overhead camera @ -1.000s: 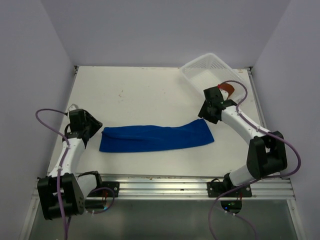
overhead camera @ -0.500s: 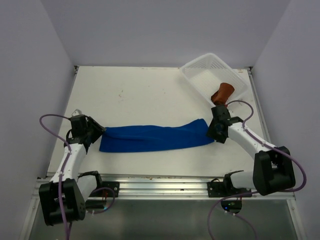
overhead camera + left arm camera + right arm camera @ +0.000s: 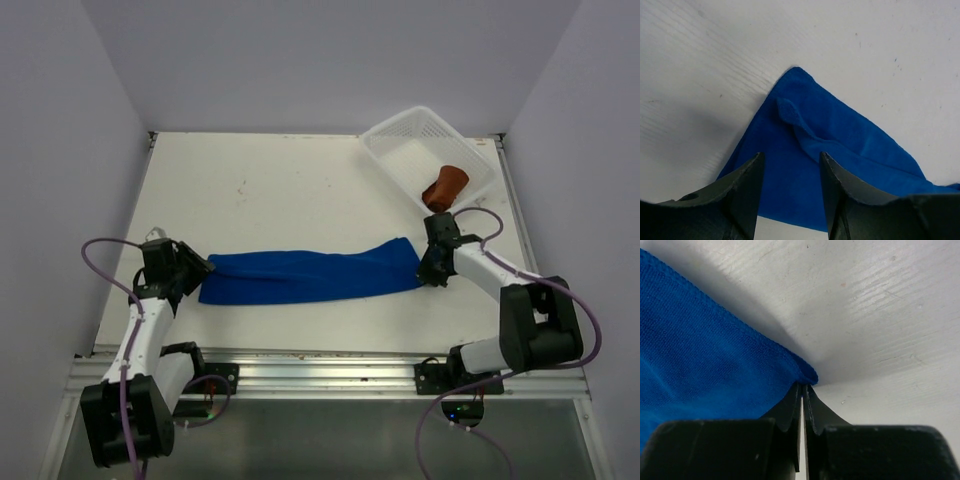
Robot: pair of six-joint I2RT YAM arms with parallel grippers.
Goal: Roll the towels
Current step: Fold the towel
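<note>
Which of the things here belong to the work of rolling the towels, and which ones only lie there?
For the job: blue towel, spread flat; brown towel, rolled, in the white basket; left tool, open over one corner; right tool, closed on the opposite corner.
Just lying about: white basket; table.

Right gripper [image 3: 433,274] moved from basket [image 3: 400,150] toward 6 o'clock, now pinched on blue towel [image 3: 310,272] at its 3 o'clock corner, rust-brown towel [image 3: 445,185] left in basket, left gripper [image 3: 198,268] lowered to towel's 9 o'clock end.
</note>
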